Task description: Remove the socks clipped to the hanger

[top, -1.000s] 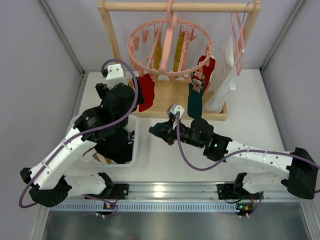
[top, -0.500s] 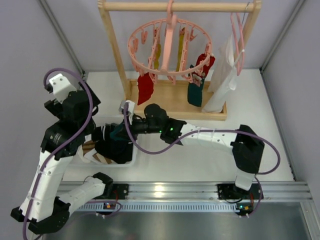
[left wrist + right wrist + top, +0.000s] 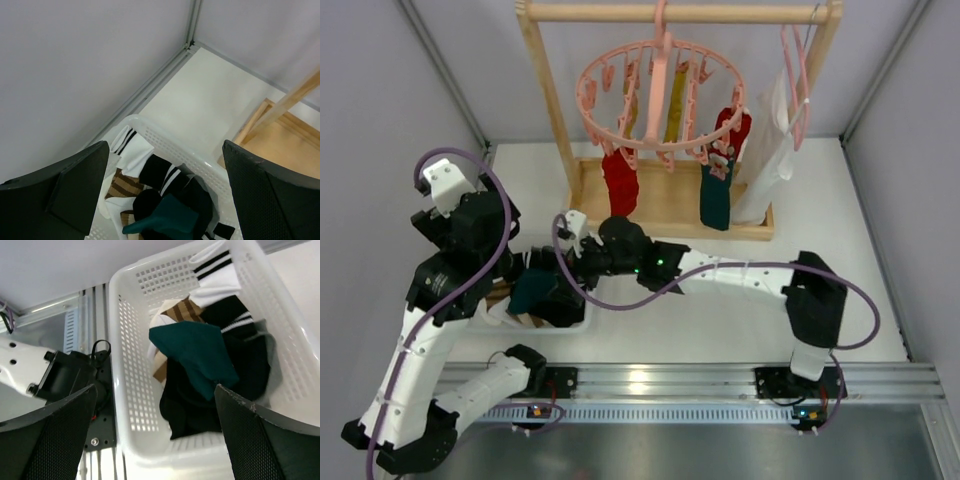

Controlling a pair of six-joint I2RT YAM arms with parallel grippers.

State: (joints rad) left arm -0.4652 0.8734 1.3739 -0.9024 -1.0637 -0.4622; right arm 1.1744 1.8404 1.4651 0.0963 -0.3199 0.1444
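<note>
The round pink hanger [image 3: 655,98] hangs from the wooden rack's bar. Clipped to it are a red sock [image 3: 620,182], a dark teal sock [image 3: 715,198], another red sock [image 3: 733,128] and a mustard sock [image 3: 673,105]. My right gripper [image 3: 155,387] is open above the white basket [image 3: 117,340], with nothing between its fingers. A loose teal sock [image 3: 195,352] lies on top of the pile inside. My left gripper [image 3: 165,147] is open and empty over the basket's far-left part, well away from the hanger.
The wooden rack's base [image 3: 670,205] stands at the back of the table. A white cloth [image 3: 772,150] on a slim pink hanger hangs at its right end. The basket [image 3: 577,325] holds black, white and brown striped socks. Grey walls close in the left, right and back.
My right gripper carried a teal sock left from mid-table to the basket, then opened and dropped it in. My left arm drew back from the rack to the left.
</note>
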